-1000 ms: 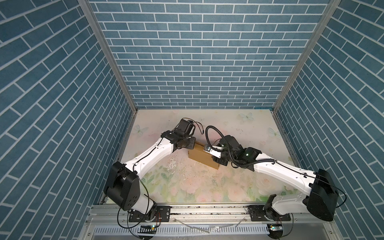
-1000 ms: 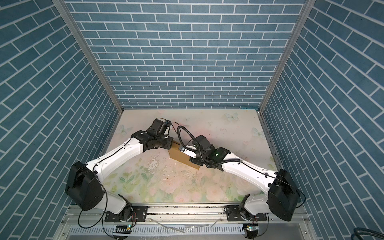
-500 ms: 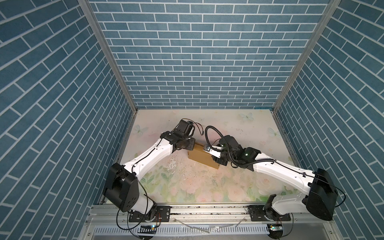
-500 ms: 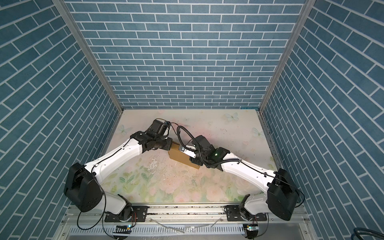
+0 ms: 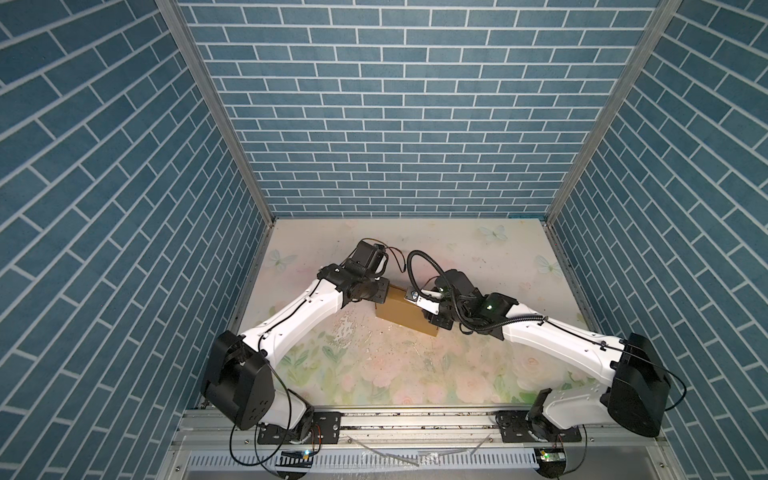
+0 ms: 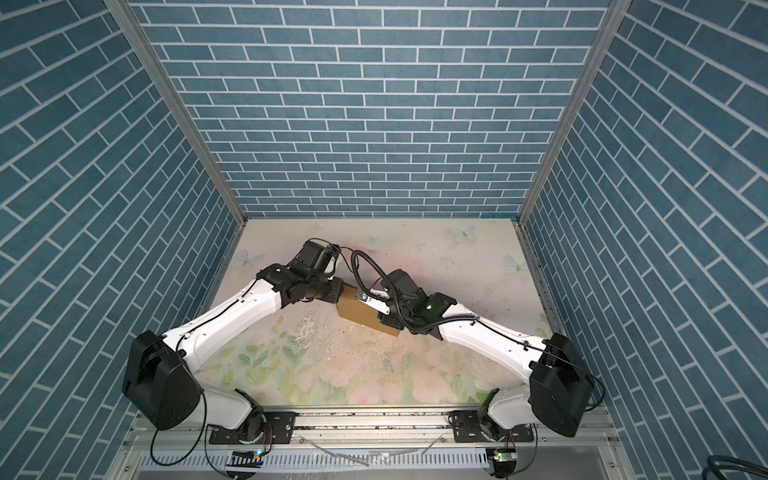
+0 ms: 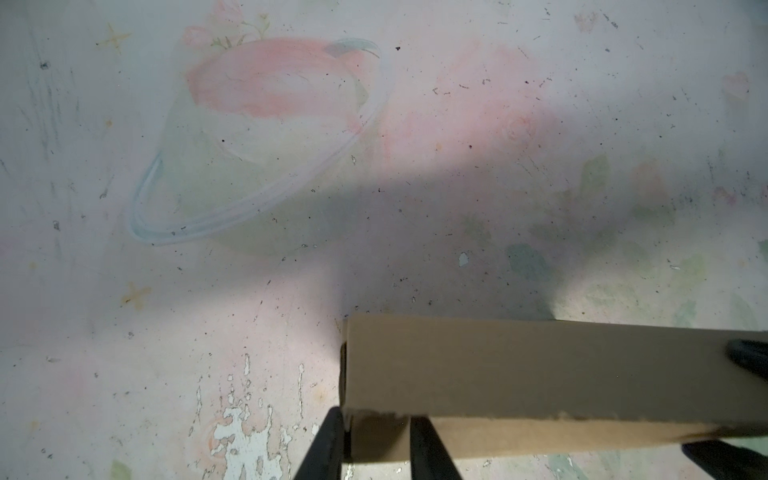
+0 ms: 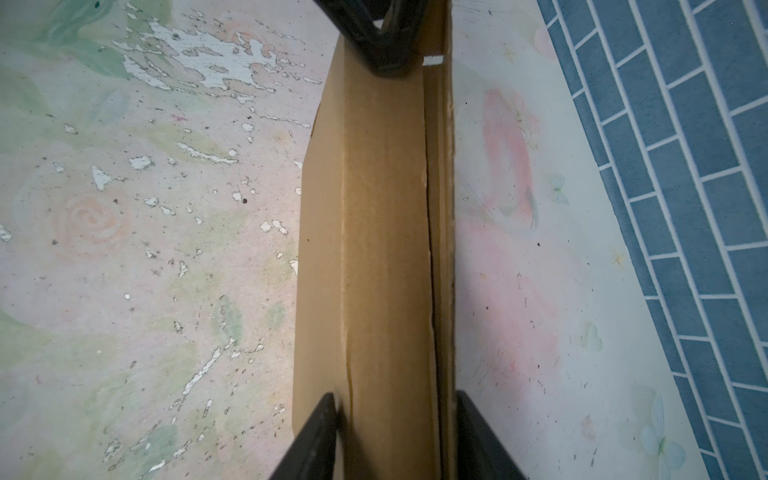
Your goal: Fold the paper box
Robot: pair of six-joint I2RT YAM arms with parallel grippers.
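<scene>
Now | one paper box (image 5: 401, 318) | right fingers (image 8: 318, 440) clamp its sides | left fingers (image 7: 326, 449) astride its end, grip unclear

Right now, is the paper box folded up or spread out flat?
Folded up. The paper box shows walls bent along creases, a thick block, not a flat sheet.

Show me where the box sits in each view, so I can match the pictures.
Top view: box mid-table, between the two arms.
Top view: box mid-table again, between the arms.
Left wrist: one end of the box, with the left hand straddling its corner.
Right wrist: box running lengthwise away from the right hand, which flanks it.
Shared landmark: the peeled white patch beside the box.
</scene>
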